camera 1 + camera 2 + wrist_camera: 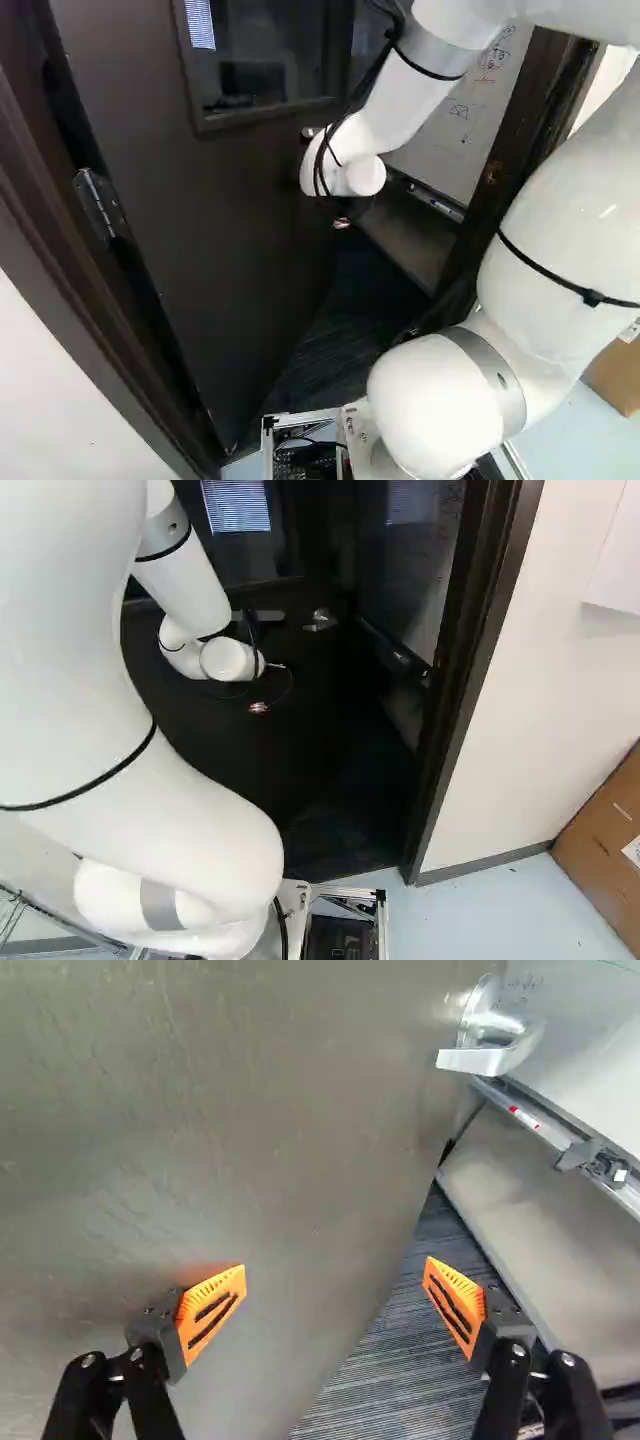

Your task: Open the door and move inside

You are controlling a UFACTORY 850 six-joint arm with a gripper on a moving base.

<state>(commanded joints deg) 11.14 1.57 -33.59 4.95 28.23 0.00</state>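
Arm, door, marker in tray

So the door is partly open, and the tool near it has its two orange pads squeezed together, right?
Not quite. The orange pads are not squeezed together: the wrist view shows them standing wide apart, with nothing gripped between them. The door is indeed partly open, with the tool near it.

Your base views run contrasty: the door sinks into murk while the white arm looks super bright. Wrist view's brighter, with shine off the handle ahead of your jaws, plus an orange glow beside one.
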